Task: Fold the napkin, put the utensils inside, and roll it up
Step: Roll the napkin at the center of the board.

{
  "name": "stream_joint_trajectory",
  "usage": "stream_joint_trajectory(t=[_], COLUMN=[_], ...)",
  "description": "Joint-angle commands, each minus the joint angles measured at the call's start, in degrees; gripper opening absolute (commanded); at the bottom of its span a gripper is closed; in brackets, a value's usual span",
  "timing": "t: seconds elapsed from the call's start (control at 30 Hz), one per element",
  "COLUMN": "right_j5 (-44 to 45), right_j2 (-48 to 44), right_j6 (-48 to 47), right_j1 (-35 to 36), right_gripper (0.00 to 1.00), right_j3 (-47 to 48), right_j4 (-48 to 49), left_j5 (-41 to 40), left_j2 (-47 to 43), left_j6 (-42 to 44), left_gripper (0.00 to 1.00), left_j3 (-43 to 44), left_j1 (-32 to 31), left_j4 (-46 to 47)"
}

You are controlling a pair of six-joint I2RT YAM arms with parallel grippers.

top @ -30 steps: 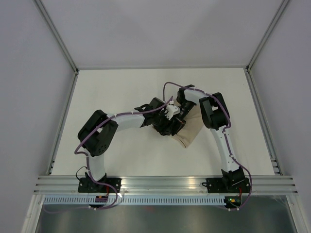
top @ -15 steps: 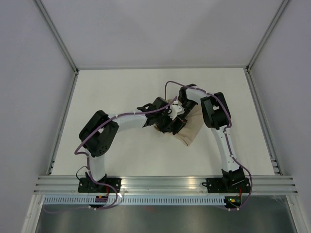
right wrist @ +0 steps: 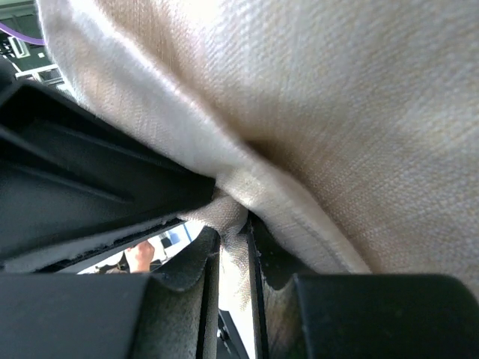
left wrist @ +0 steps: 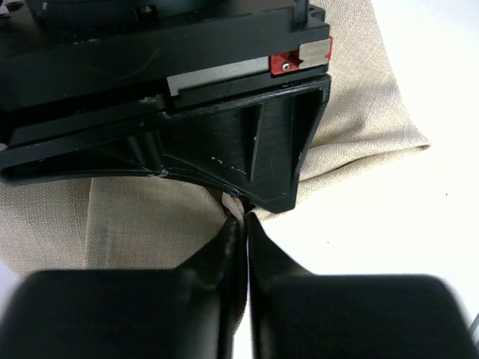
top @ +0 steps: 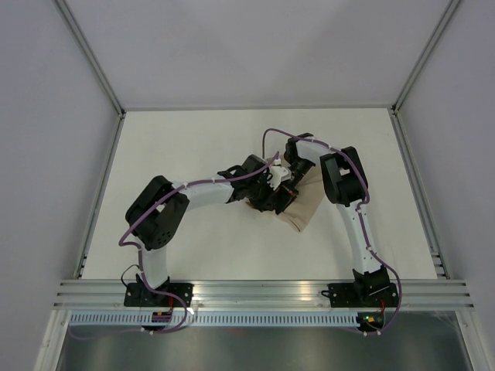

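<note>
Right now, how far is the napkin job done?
Done: little; the napkin lies bunched, perhaps partly folded. In hand: the right gripper pinches a cloth fold, the left gripper is shut at its edge. Left: finish folding, add utensils (none visible), roll.

No legible text, label, brand, number or sign in any of the three views.

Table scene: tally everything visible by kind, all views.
napkin: 1
arms: 2 (left arm, right arm)
claws: 2 (left claw, right claw)
Total: 5
</note>
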Motion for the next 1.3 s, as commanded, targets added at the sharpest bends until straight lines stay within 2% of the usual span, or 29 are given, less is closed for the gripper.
stream_joint_trajectory(t=[0.0, 0.03, 0.13, 0.2, 0.43, 0.57, 0.7, 0.77, 0.9, 1.0, 1.13, 1.27], right_j5=[10.10, 10.45, 10.98, 11.51, 14.76, 21.43, 23.63, 25.21, 26.36, 26.62, 26.37, 26.54], right_j2=[-0.96, -1.22, -1.57, -2.01, -2.01, 0.44, 1.77, -1.11, -4.38, -6.75, -12.64, -17.04], right_j6=[-3.33, -3.15, -2.89, -2.45, -3.40, -6.74, -11.67, -14.03, -19.13, -22.91, -24.94, -23.11], right_j1=[-1.15, -1.15, -1.15, -1.15, -0.72, 1.92, 6.13, 8.93, 12.64, 12.91, 12.82, 12.82], right_gripper=[0.01, 0.00, 0.00, 0.00, 0.00, 0.01, 0.00, 0.00, 0.00, 0.00, 0.00, 0.01], right_j3=[-1.01, -1.10, -1.80, -2.77, -3.13, 0.82, 3.21, -1.08, -8.73, -11.29, -19.54, -22.98], right_j4=[9.45, 9.54, 10.16, 11.12, 12.53, 10.96, 7.17, 10.22, 11.92, 12.52, 17.36, 23.07], left_j5=[-2.84, -2.41, 1.98, 4.27, 9.99, 5.36, -0.64, -3.19, -3.38, -1.62, 0.23, 0.23], left_j2=[1.30, 0.33, -5.99, -9.06, -22.77, -27.34, -30.60, -33.58, -37.45, -39.04, -40.37, -40.37], left_j6=[-3.78, -4.22, -7.47, -9.40, -17.13, -22.32, -22.77, -22.94, -21.72, -20.84, -21.01, -21.80], left_gripper=[0.19, 0.29, 0.47, 0.50, 0.53, 0.53, 0.51, 0.51, 0.51, 0.51, 0.51, 0.51], left_j3=[-3.76, -4.72, -7.71, -9.46, -13.16, -12.99, -10.18, -11.22, -13.77, -16.23, -19.58, -21.69], left_j1=[-0.05, 0.04, 2.32, 4.69, 12.34, 15.51, 15.86, 15.95, 16.04, 16.04, 16.13, 16.21], left_j4=[-4.01, -3.13, 2.67, 5.91, 14.01, 13.85, 8.40, 8.39, 9.88, 12.24, 15.86, 18.32])
